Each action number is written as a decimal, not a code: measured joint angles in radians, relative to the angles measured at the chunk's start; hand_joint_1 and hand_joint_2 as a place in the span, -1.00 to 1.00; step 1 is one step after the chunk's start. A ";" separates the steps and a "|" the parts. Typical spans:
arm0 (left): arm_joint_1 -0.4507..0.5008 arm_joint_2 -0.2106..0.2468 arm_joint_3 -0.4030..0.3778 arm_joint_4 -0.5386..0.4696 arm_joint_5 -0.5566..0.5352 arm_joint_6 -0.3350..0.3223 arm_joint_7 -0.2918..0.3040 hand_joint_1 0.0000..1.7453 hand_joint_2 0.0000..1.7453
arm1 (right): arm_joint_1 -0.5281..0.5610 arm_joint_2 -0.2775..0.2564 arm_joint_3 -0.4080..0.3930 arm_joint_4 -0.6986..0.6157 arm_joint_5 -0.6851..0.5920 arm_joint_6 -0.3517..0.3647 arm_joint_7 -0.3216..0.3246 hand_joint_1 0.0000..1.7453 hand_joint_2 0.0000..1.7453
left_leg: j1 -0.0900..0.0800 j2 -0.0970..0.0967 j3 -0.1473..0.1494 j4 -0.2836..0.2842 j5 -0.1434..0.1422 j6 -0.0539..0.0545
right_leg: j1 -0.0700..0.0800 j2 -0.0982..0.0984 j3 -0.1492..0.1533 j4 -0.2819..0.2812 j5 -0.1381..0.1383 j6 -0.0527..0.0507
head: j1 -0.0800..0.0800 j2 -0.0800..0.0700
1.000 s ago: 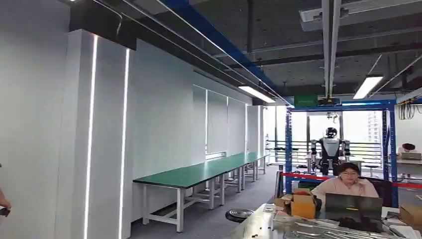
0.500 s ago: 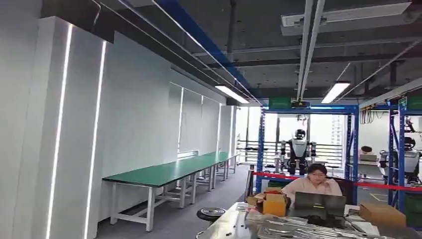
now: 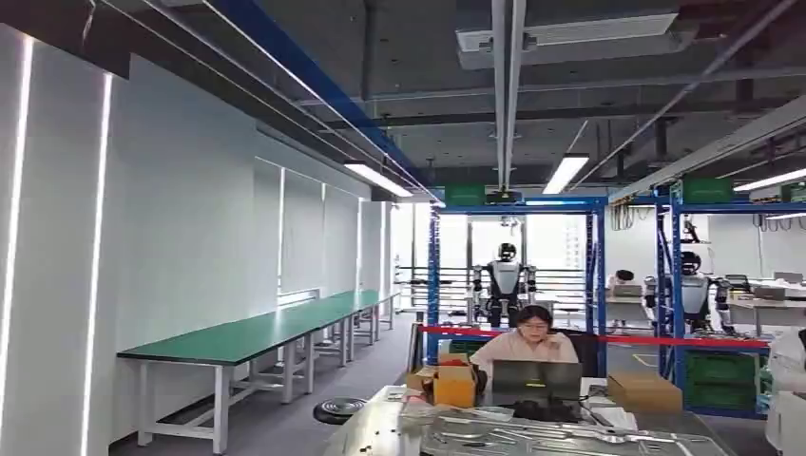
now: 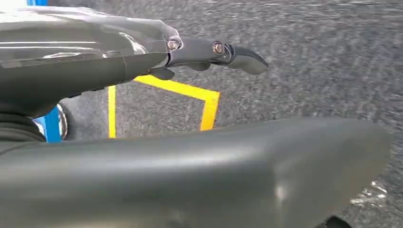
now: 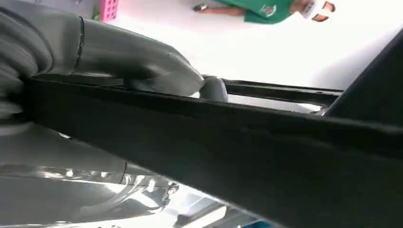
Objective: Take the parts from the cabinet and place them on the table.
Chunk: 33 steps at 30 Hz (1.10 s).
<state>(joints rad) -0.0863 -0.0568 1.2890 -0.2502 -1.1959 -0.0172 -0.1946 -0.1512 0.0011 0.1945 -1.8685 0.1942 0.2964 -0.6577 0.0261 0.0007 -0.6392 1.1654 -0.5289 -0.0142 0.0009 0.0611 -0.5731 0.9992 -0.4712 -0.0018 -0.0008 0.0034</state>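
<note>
From the head camera I see a metal desk [image 3: 380, 432] low in the frame, with silver parts [image 3: 532, 439] spread across it, an orange box [image 3: 454, 386] and a laptop [image 3: 535, 380] at its far edge, where a person [image 3: 528, 340] sits. A long green bench [image 3: 247, 332] runs along the white wall. My left robot hand [image 4: 142, 95] hangs over grey floor and yellow tape [image 4: 176, 90], fingers apart, holding nothing. My right robot hand [image 5: 109, 57] grips a long dark part [image 5: 228, 142], thumb pressed on its top edge.
</note>
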 joint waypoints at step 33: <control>0.000 0.003 0.000 0.000 0.000 -0.003 0.000 -1.00 1.00 | -0.001 0.003 -0.001 0.000 0.000 0.000 -0.001 1.00 1.00 | 0.002 -0.052 0.060 -0.136 0.032 0.013 | 0.003 0.020 -0.013 0.016 -0.003 0.010 | 0.000 0.000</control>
<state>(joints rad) -0.0863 -0.0534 1.2890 -0.2502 -1.1959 -0.0206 -0.1946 -0.1518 0.0046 0.1934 -1.8681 0.1942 0.2964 -0.6584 0.0278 -0.0509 -0.5795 1.0293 -0.4974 -0.0010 0.0041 0.0810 -0.5860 1.0156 -0.4742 0.0079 -0.0008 0.0034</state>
